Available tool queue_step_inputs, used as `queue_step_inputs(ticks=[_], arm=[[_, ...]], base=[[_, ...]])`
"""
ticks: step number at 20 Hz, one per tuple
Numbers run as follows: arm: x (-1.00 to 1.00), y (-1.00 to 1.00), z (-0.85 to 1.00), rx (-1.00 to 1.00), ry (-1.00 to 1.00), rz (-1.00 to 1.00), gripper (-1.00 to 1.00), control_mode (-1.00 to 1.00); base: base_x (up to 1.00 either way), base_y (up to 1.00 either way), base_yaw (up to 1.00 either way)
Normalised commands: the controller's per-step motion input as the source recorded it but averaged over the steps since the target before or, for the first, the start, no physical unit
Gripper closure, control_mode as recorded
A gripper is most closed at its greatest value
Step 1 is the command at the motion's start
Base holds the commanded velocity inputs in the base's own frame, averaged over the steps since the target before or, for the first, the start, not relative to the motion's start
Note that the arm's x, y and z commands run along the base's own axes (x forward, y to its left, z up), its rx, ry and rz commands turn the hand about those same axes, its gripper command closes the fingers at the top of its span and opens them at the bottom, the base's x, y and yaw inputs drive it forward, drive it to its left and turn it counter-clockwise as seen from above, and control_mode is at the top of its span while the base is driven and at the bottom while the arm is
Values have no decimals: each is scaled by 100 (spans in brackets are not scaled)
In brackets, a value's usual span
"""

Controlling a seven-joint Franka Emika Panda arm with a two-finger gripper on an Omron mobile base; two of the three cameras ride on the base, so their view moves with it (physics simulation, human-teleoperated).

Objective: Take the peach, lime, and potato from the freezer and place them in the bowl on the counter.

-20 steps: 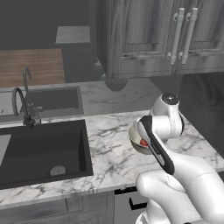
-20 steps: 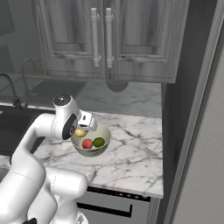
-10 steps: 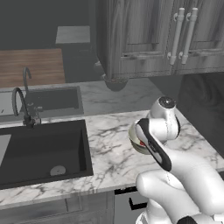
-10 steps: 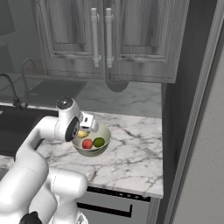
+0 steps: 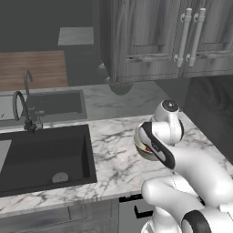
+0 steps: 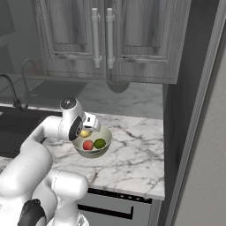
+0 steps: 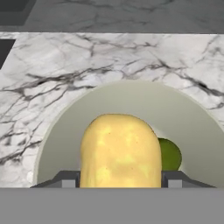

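My gripper [image 7: 120, 181] is shut on the yellow potato [image 7: 119, 148], which hangs just over the pale cream bowl [image 7: 131, 94]. The lime [image 7: 169, 154] peeks out beside the potato, down inside the bowl. From the right base view the bowl [image 6: 94, 154] stands on the marble counter [image 6: 132, 150] with the reddish peach [image 6: 88, 145] and the lime [image 6: 99, 143] lying in it. There the potato [image 6: 83, 133] sits at the bowl's left rim, in the gripper [image 6: 84, 131]. In the left base view my arm covers most of the bowl [image 5: 139, 146].
The black sink [image 5: 43, 157] with its tap [image 5: 22, 109] lies left of the bowl. Wood-grain wall cabinets [image 6: 101, 39] hang above the counter. The grey freezer [image 6: 205, 145] stands at the counter's right end. The bowl's dark reflection shows at the back.
The hand has eased slightly toward the bowl with the potato still held. The peach and lime have not moved.
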Motion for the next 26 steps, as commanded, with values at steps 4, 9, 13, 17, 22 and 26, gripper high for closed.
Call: queue_step_inputs(ticks=[4, 9, 13, 17, 22, 26], arm=[[7, 0, -20, 0, 0, 0, 100, -100], [4, 0, -22, 0, 0, 0, 100, -100], [8, 0, -17, 0, 0, 0, 100, -100], [10, 0, -14, 0, 0, 0, 100, -100], [18, 0, -7, 0, 0, 0, 100, -100], [19, 0, 0, 0, 0, 0, 100, -100]], base=[[0, 0, 0], [0, 0, 0], [0, 0, 0], [0, 0, 0], [0, 0, 0], [0, 0, 0]])
